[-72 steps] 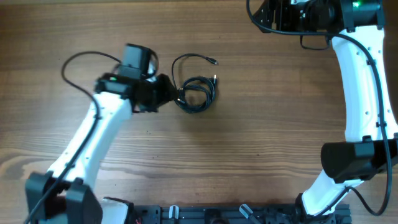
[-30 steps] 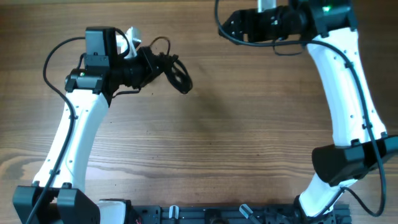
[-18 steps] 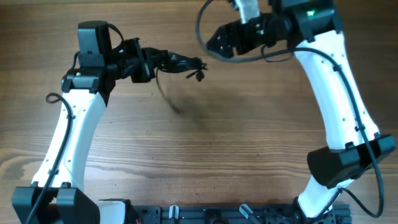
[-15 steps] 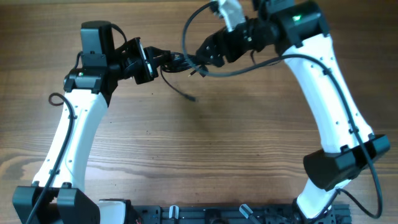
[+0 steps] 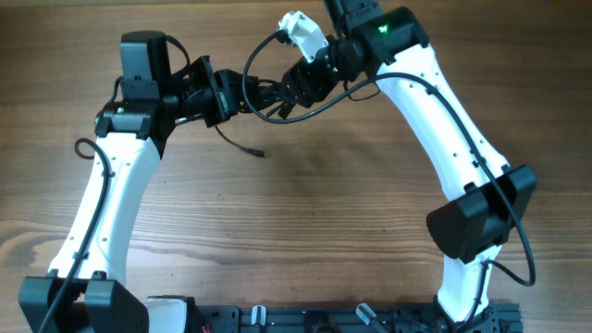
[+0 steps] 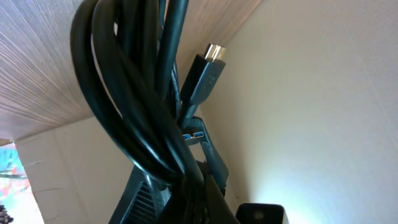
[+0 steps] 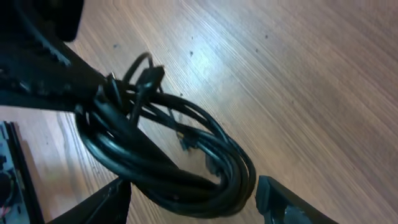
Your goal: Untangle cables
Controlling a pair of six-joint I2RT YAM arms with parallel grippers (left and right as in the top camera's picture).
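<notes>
My left hand (image 5: 229, 93) is clamping shut on the cables (image 5: 264, 92), pinching them where several strands are crossing, and it is holding the whole bundle up off the bench (image 5: 324, 231), toward the far side, between my two arms. In the left wrist view the strands are pressing thickly together right at the hand, with one plug (image 6: 209, 61) sticking out beside them. From the bundle a loose tail (image 5: 242, 145) is hanging down toward the near side, its end dangling just over the wood. My right hand (image 5: 298, 85) is reaching in from the right with its fingers (image 7: 280, 200) spread wide apart. The right wrist view shows the coil lying ahead of that gap and not pinched by it. I cannot tell whether a finger is brushing a loop. As for the job, I judge it is only beginning: the bundle is lifted and presented, and one tail is hanging free, but the loops are wound together as one coil. What is left is nearly everything: taking a second hold, drawing the loops apart, and laying each cord out separately.
</notes>
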